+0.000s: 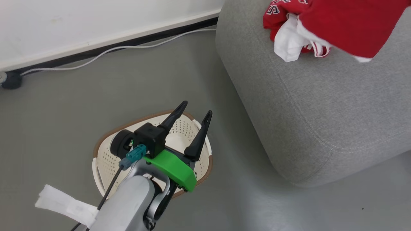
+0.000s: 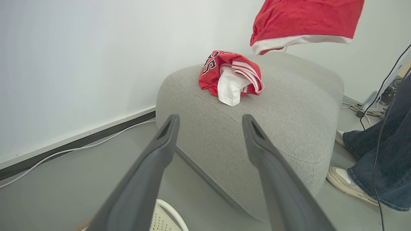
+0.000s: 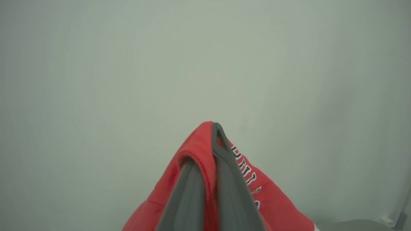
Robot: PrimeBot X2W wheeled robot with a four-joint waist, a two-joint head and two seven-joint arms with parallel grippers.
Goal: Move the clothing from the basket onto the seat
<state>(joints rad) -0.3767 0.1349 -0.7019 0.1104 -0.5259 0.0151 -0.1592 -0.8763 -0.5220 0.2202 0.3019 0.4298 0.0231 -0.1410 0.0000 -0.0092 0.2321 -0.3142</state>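
Clamping a fold of a red lettered garment (image 3: 192,154) with a white hem, the right tool (image 3: 213,144) hangs it above the large light-grey fabric seat (image 1: 321,112). The arm behind it is cut off. The left tool (image 1: 196,107), fingers spread and empty, hovers over the cream perforated plastic basket (image 1: 103,162) on the grey floor (image 1: 64,112). A crumpled red jersey (image 1: 277,12) lies near the seat's wall-side corner. The basket's inside is mostly hidden.

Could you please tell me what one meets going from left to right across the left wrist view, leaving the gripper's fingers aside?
First the white cable → crumpled red garment on the seat → hanging red garment → person's leg in jeans.
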